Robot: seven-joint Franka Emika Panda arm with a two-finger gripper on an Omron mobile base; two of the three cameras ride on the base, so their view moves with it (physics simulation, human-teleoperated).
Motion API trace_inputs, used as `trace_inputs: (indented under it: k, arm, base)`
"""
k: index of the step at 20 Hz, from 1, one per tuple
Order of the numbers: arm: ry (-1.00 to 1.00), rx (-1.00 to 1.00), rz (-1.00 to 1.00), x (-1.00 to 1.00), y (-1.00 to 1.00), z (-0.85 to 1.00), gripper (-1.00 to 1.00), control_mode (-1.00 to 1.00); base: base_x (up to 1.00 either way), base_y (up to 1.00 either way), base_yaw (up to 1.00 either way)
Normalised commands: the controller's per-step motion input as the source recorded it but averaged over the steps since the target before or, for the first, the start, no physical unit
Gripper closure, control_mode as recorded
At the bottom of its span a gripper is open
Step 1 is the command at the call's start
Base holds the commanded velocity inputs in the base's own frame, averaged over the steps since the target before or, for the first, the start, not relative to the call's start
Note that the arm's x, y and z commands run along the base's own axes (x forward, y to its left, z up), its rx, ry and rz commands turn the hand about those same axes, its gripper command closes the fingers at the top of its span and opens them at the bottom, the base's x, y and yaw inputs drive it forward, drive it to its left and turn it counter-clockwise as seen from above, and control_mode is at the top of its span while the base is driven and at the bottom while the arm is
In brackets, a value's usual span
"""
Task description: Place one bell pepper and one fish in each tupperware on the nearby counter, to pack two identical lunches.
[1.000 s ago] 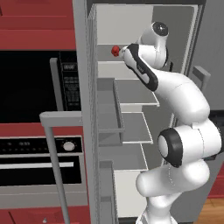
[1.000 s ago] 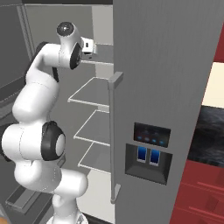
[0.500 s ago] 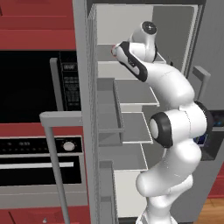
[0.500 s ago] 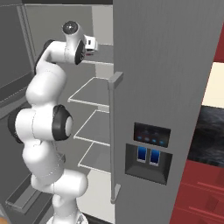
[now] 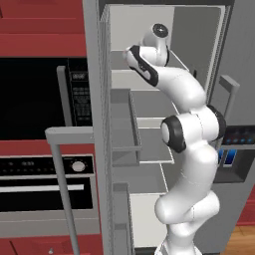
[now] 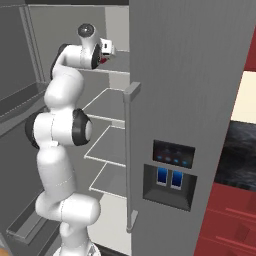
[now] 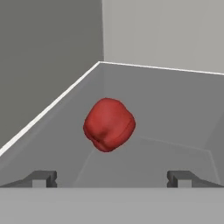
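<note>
A glossy red bell pepper [image 7: 108,124] lies on the grey top shelf of the open fridge, close to the shelf's left wall. My gripper [image 7: 112,177] faces it from just short of it, open, and its two dark fingertips [image 7: 43,177] stand wide apart with nothing between them. In the right base view the gripper [image 6: 105,56] is at the top shelf, with a sliver of the red pepper [image 6: 103,60] beside it. The black marbled counter [image 6: 243,150] shows at the far right. The fish and the tupperware are out of view.
The fridge's glass shelves [image 6: 107,150] sit below the arm. The closed grey fridge door with a dispenser [image 6: 169,176] and a tall handle [image 6: 131,150] stands on the right. On the left are the open door's bins [image 5: 122,124], a black microwave [image 5: 35,97] and an oven [image 5: 45,184].
The arm has stretched further into the fridge and the hand has closed in on the pepper on the top shelf. The jaws stayed open.
</note>
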Motion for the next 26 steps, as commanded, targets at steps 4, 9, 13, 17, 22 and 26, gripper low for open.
trace_inputs:
  k: [4, 9, 13, 17, 22, 26]
  arm:
    - [0.00, 0.00, 0.00, 0.57, 0.06, -0.04, -1.00, -1.00]
    - [0.00, 0.00, 0.00, 0.52, 0.09, -0.09, -1.00, -1.00]
    - [0.00, 0.00, 0.00, 0.39, 0.04, -0.10, -1.00, -1.00]
    - [0.06, 0.00, 0.00, 0.09, 0.00, -0.16, -1.00, -1.00]
    - [0.09, 0.00, -0.01, 0.07, 0.00, -0.27, -1.00, -1.00]
    - [0.13, 0.00, -0.01, 0.09, 0.00, -0.43, 1.00, -1.00]
  base:
    - [0.00, 0.00, 0.00]
    - [0.00, 0.00, 0.00]
    - [0.00, 0.00, 0.00]
    - [0.00, 0.00, 0.00]
    - [0.00, 0.00, 0.00]
    - [0.00, 0.00, 0.00]
